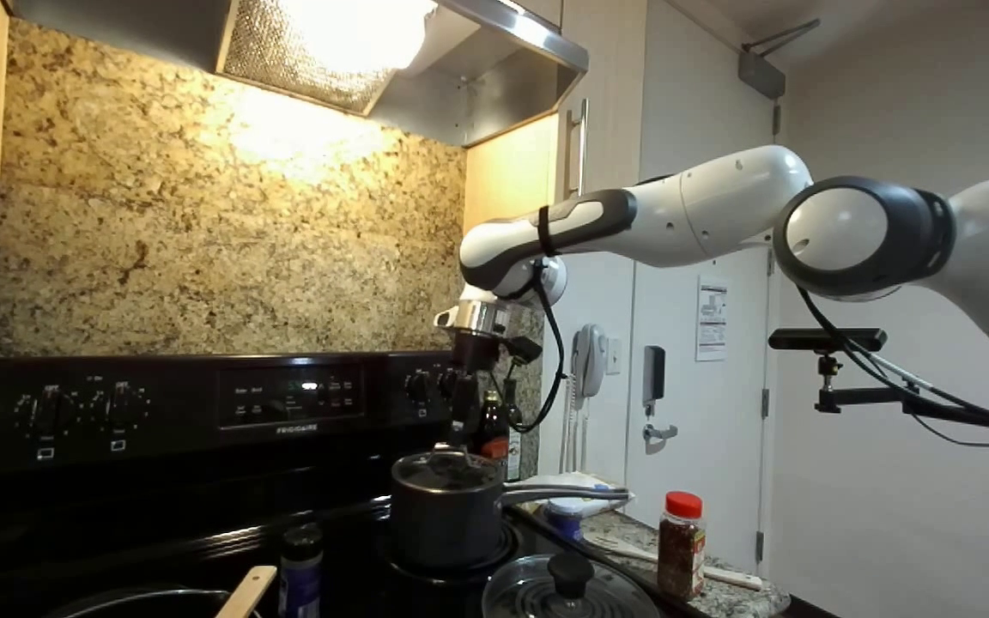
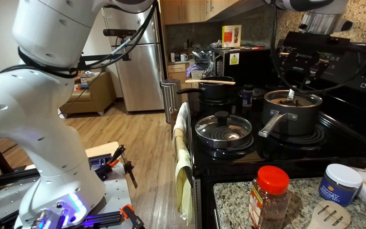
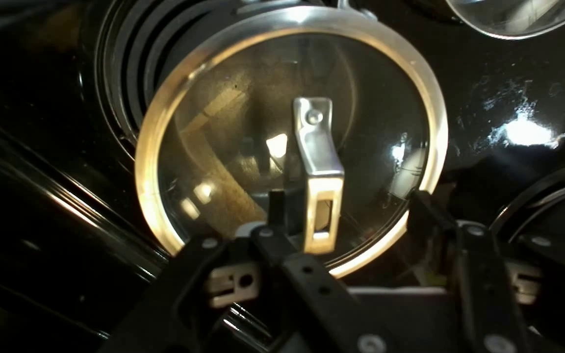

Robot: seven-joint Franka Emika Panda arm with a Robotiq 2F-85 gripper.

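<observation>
Black jaws, nearest in the wrist view, stand parted and hold nothing; in their gap shows the polished steel strap handle of a round, metal-rimmed glass lid. Their black housing reads ROBOTIQ. That lid covers a dark grey saucepan on a black coil burner, its long side handle turned towards the granite bench, probably away from the heat. Just beside the saucepan, a black-knobbed clear glass lid rests on the front burner, perhaps parked. Behind the saucepan, the black control panel says FRIGIDAIRE. Past the saucepan's side handle stand a red-capped clear plastic jar and a white-lidded blue jar marked SAVORY, likely kept within reach. On the saucepan's other side, a pale wooden utensil lies across a black pan, seemingly to stay clean.
</observation>
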